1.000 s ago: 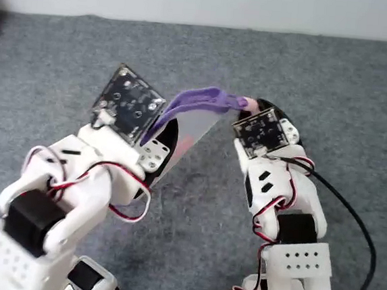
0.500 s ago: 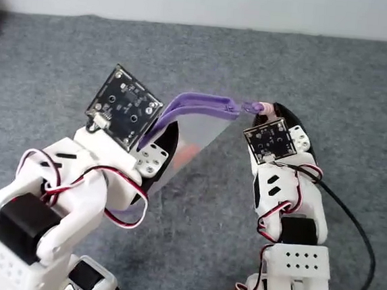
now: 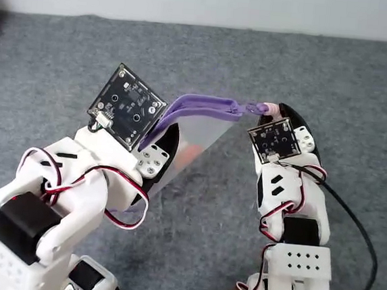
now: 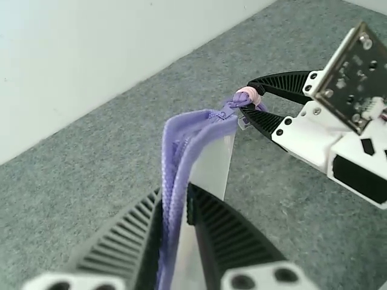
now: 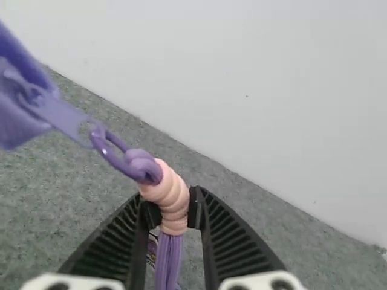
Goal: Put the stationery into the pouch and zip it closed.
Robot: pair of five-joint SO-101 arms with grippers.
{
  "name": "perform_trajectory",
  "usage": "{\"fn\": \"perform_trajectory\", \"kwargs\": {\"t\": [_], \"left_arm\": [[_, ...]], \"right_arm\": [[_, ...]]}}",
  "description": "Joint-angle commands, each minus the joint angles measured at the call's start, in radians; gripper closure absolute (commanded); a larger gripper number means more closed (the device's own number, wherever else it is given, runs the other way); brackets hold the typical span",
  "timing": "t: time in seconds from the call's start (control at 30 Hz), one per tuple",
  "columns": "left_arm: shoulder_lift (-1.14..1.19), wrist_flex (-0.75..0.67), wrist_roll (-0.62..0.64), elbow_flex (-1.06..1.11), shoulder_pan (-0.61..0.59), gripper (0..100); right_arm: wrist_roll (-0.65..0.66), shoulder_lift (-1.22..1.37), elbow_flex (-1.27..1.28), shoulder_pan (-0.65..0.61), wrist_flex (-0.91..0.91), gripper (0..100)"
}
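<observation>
Your light's soft and pretty bright all round. The white wall beyond your right gripper is evenly lit, and the grey mat below your left gripper carries only faint, fuzzy shadows.

High cam: fixed, behind both arms, looks down over mat to wall. Left wrist cam: close, sights along pouch toward right gripper. Right wrist cam: very near zip pull, facing wall, apparently from low. All three share the pull.
</observation>
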Motion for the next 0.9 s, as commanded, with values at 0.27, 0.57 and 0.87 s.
{"fn": "perform_trajectory", "kwargs": {"t": [0.27,0.57,0.87], "left_arm": [[-0.048,0.023,0.017,-0.134,-0.021,99],[-0.046,0.02,0.044,-0.133,-0.021,99],[-0.044,-0.034,0.041,-0.007,-0.018,99]], "right_arm": [[0.006,0.033,0.026,0.143,0.008,99.1],[0.003,0.031,0.028,0.143,0.01,99.1],[0.003,0.025,0.028,0.059,0.019,99.1]]}}
